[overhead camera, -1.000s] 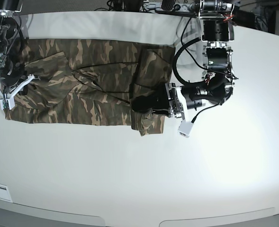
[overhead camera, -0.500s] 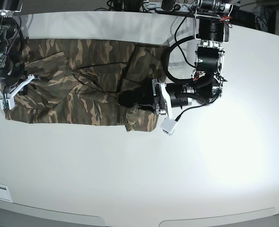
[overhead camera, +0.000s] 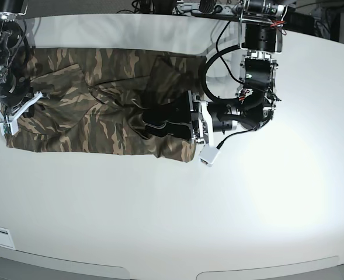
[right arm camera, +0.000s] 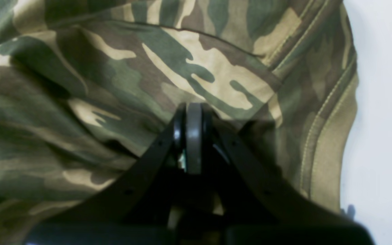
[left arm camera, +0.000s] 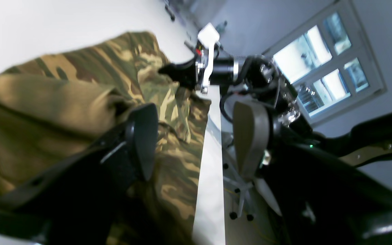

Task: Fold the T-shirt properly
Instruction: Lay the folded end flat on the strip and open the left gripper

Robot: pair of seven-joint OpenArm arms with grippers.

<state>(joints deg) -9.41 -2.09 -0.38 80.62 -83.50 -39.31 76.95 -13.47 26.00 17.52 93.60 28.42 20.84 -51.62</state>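
- Two fingers of the left gripper (left arm camera: 196, 143) stand wide apart in the left wrist view, with nothing between them; the dark one lies against the cloth, the tan one is clear of it beyond the table (left arm camera: 209, 190) edge. The T-shirt (left arm camera: 63, 112) spreads to one side of this gripper, camouflage folds running away toward the far arm.
- Right wrist view: the right gripper (right arm camera: 193, 136) has its pads pressed together, the tip sitting on the shirt near its stitched hem. Whether a fold is pinched between the pads cannot be told from here. Cloth fills nearly the whole view, with bare table only along one side.
- Base view: the shirt lies as a long band across the table's far part, long axis running side to side. The left gripper sits over the end nearer the table's middle, on a bunched, doubled-over flap; the right gripper is at the opposite end, at the corner.
- Judgement: the flap looks laid over and let go, so the left arm is nearer the fold and the rest of the shirt stretches away from it toward the right arm.
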